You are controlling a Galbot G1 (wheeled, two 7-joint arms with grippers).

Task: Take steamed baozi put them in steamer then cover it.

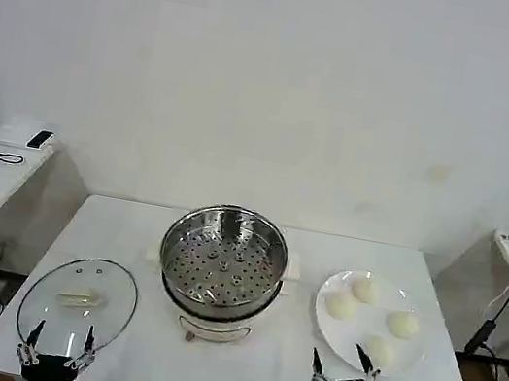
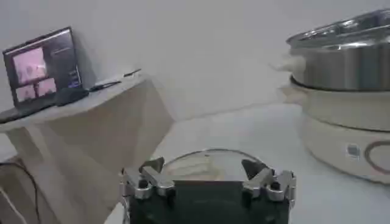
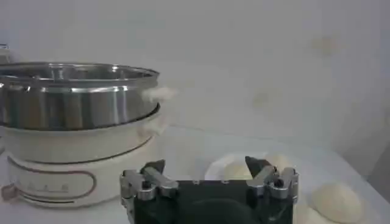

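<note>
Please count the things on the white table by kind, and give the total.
Buns: 4
Plate: 1
Steamer: 1
Glass lid: 1
Total: 7

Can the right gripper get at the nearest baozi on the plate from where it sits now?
Probably yes. The right gripper is open at the table's near edge, just short of the plate, and nothing lies between it and the nearest baozi. The steamer stands off to its left.
</note>
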